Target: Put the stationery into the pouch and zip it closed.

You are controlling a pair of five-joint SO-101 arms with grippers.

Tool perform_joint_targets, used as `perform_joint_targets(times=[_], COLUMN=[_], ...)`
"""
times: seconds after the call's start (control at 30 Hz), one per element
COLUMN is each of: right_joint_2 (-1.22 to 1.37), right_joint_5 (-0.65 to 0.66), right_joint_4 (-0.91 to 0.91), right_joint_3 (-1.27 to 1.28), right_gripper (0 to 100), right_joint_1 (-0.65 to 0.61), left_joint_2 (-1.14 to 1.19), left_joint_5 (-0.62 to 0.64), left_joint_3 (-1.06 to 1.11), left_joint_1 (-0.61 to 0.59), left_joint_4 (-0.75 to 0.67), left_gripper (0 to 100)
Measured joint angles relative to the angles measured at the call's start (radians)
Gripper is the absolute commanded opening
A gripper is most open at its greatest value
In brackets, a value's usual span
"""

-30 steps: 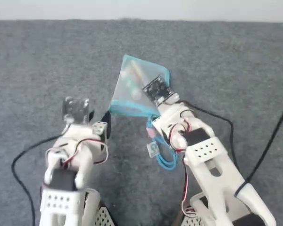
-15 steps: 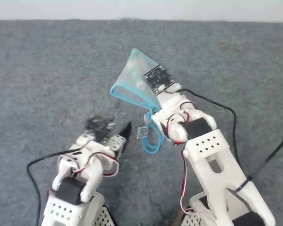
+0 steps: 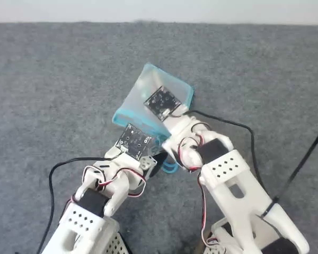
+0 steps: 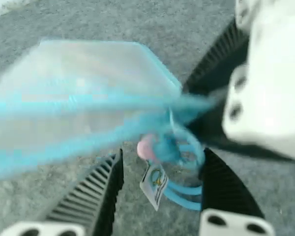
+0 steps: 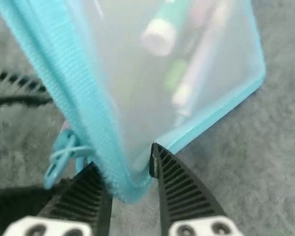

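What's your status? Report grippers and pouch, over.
Right gripper shut on pouch corner. Left gripper open, straddling zipper pull. Stationery inside pouch. Loop and tag dangle at the pull.

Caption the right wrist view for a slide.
Right gripper pinches one corner of the blue pouch, pens visible inside.

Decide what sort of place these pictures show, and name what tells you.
Probably a robotics lab bench: a left arm and right arm with bare wiring, a pouch between them, on a grey carpet-like mat, a pale wall behind.
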Motion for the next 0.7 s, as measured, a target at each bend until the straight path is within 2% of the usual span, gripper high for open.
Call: perform_joint_targets(times=[0.3,0.57,0.7], right_joint_2=[-0.002,-0.005,-0.023], right_joint_5=[0.021,0.021,0.072], right_joint_4=[-0.002,-0.018,-0.069], right_joint_3=[0.011,0.020,0.081], right_gripper=[0.6,0.6,0.6], right_joint_1=[-0.017,-0.008,0.026], left_joint_2=[0.005,0.005,0.005], left_joint_5=[-0.014,-0.014,-0.014], left_joint_3=[0.043,0.044,0.044], left_joint_1=[-0.006,-0.083,-0.118], left_joint_4=[-0.087,-0.089,-0.089], left_gripper=[2,1,1])
